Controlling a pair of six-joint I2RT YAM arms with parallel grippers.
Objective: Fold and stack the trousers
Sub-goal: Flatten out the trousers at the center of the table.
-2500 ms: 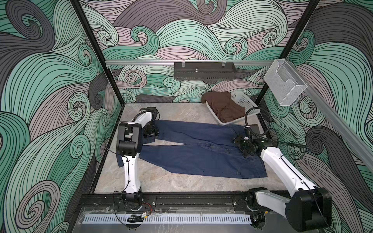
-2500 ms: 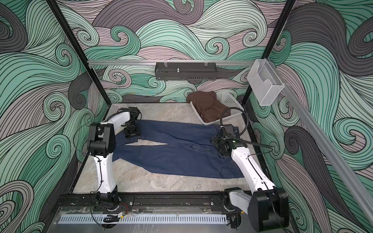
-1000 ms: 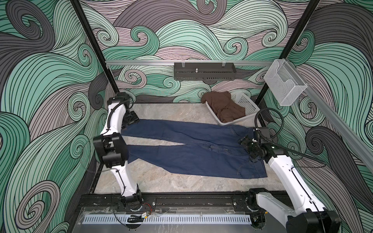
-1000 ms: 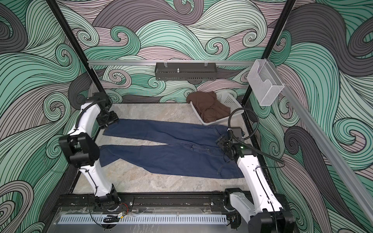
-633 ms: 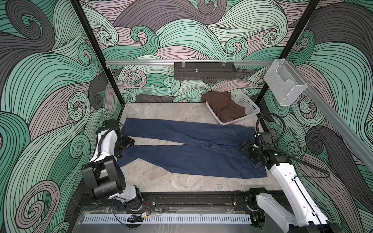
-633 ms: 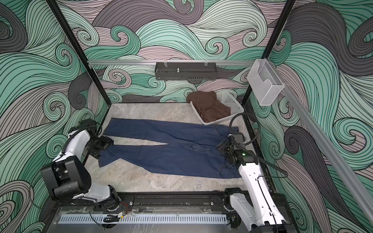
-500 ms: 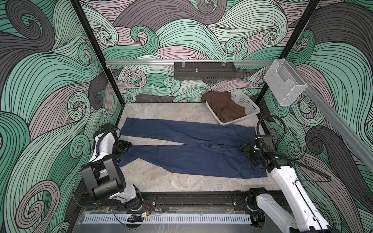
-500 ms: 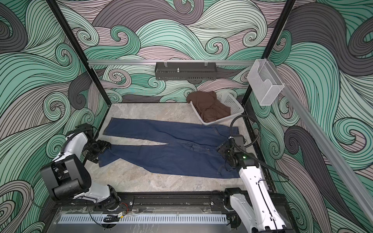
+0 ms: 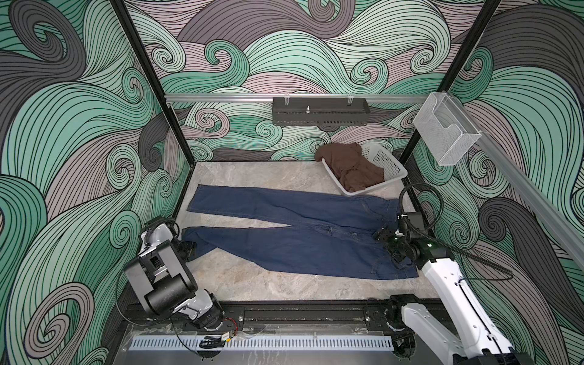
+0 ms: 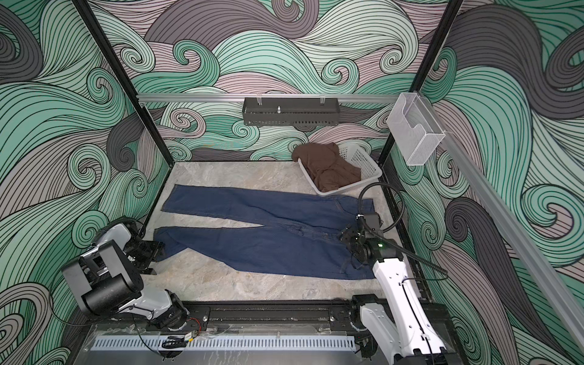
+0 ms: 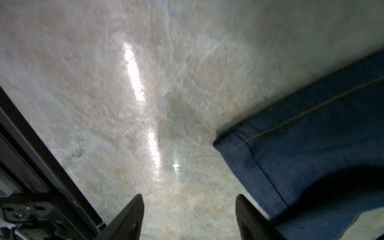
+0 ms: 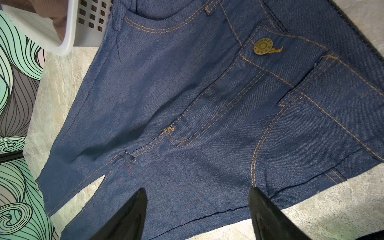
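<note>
The trousers (image 9: 300,240) lie flat on the marble table in both top views, legs spread apart toward the left and waist at the right (image 10: 268,237). My left gripper (image 9: 189,249) sits low beside the near leg's hem (image 11: 311,145). It is open, with only bare table between its fingers (image 11: 189,197). My right gripper (image 9: 380,235) hovers open over the waist, near the fly and brass button (image 12: 264,47). Flat denim (image 12: 187,93) lies below its fingers (image 12: 197,190), and nothing is gripped.
A white basket (image 9: 388,164) holding a brown garment (image 9: 350,170) stands at the back right, beside the trousers' far hip edge. A black shelf (image 9: 319,110) hangs on the back wall and a wire bin (image 9: 445,136) on the right rail. A black frame post (image 11: 41,155) runs close by the left gripper.
My left arm swung from the back-left corner by the far leg's hem forward to the near leg's hem. The right gripper drifted slightly toward the front over the waist.
</note>
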